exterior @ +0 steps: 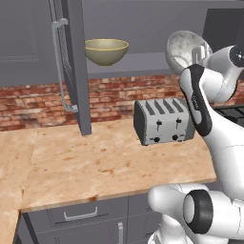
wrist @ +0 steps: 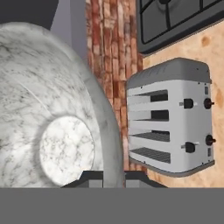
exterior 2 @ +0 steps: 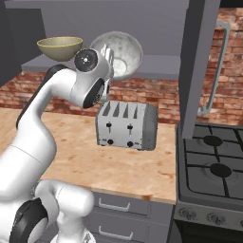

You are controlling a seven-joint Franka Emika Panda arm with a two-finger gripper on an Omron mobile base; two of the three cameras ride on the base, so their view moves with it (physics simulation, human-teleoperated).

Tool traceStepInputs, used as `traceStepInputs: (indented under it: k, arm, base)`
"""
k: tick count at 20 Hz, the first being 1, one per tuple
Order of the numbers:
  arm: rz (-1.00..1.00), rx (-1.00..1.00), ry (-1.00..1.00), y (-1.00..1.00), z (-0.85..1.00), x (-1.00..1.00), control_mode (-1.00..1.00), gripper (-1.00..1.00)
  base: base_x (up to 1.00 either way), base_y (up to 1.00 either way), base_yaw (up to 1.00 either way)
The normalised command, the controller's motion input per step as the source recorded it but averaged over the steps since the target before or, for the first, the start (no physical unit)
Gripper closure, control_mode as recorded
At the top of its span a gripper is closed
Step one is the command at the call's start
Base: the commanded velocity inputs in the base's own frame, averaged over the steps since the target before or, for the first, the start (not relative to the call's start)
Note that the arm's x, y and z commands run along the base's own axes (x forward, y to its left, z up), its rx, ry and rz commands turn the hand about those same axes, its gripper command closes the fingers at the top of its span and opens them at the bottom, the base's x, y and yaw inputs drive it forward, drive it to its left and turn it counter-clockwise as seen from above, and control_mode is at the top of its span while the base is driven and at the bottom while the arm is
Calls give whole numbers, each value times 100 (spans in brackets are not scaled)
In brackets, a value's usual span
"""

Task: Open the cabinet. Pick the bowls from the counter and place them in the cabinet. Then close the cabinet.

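Cabinet (exterior: 71, 66) doors open, olive-tan bowl (exterior: 106, 50) already on its shelf; pincer (wrist: 113, 181) clenched on the rim of the marbled bowl (exterior 2: 118, 52), raised above the surface (exterior: 95, 162) near the shelf; placing and closing remain

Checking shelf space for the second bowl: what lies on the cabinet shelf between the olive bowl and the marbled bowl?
Bare shelf: in the left base view nothing lies between the olive bowl and the gripper-held marbled bowl.

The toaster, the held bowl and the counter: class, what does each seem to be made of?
Toaster: probably brushed metal, judging by its silver-grey sheen. Bowl held at its rim by the shut jaws: looks like glazed ceramic or marble, white with grey veins. Counter: polished stone look, tan with reddish streaks.
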Motion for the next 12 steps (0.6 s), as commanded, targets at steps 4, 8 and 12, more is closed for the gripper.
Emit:
traceStepInputs:
  k: [4,8,12]
  arm:
    - [0,2,2,0,0,51,-100,100]
    - [-2,0,9,0,0,61,-100,100]
    - [-2,1,11,0,0,65,-100,100]
  base:
    - [0,0,0]
    - [0,0,0]
    - [0,0,0]
